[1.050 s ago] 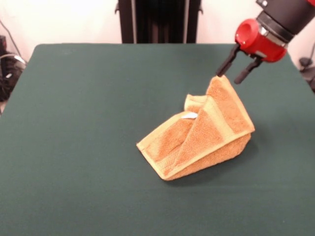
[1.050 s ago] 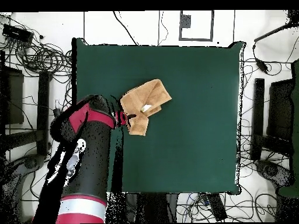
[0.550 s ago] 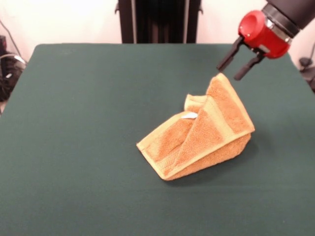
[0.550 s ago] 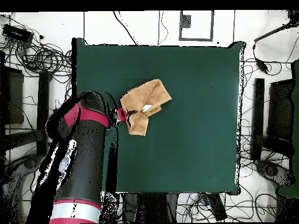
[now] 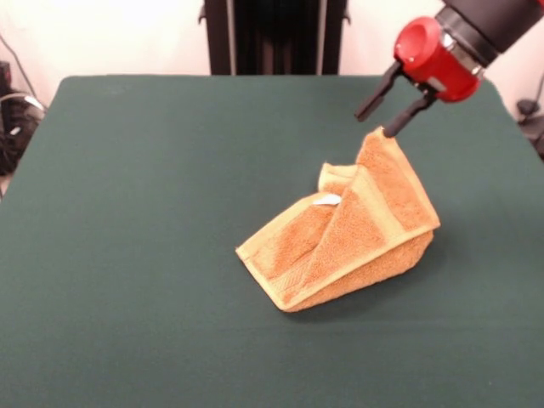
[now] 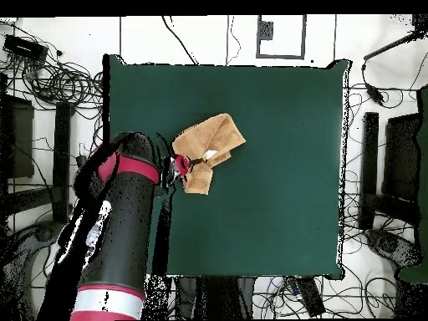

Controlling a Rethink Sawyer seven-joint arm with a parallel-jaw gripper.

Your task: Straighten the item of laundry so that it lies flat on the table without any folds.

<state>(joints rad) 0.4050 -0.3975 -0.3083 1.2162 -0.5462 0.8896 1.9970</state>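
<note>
One towel (image 5: pixel 348 234) lies on the table (image 5: pixel 153 212), crumpled and folded over itself, well in from every edge but closer to the table's right edge than its left in the front view. It is mustard-tan terry cloth with paler hemmed edges and a flat woven band. One part stands up as a peaked fold, its highest corner pointing toward the table's far right corner; a lower flap spreads out toward the near edge. A small white label (image 5: pixel 326 201) shows in the hollow between the folds; any writing on it is too small to read.

The gripper (image 5: pixel 379 110), black fingers on a red wrist, hangs just above the raised corner of the towel. Its two fingers stand apart with an open gap between them, and they hold nothing; the right-hand fingertip is just at the towel's peak, whether touching or not I cannot tell.

From overhead, the towel (image 6: pixel 207 150) sits near the table's (image 6: pixel 276 209) middle, with the arm over the left edge.
</note>
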